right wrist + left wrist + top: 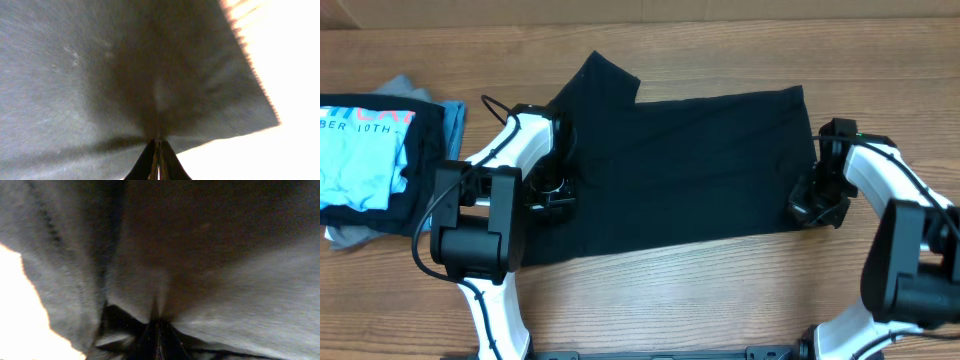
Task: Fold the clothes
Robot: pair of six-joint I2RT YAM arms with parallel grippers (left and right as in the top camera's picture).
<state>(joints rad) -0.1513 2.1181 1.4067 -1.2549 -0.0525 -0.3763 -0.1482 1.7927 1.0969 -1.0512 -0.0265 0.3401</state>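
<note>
Black T-shirt (690, 170): I judged it half folded, more folds left; left gripper (555, 195) at nine o'clock, right gripper (815, 208) at three, both pinched its cloth.

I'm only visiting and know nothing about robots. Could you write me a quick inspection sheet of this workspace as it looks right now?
Surface: wooden table, bare wood showing along the near side.
Job's things: black T-shirt spread across the middle, one sleeve at its far left corner.
Clutter: light blue T-shirt with white lettering piled on a grey garment at the left edge.
End effectors: left end effector and right end effector are each shut, pinching the black T-shirt's fabric.
Cables: black cable looping off the left arm.
Surroundings: nothing seen.
</note>
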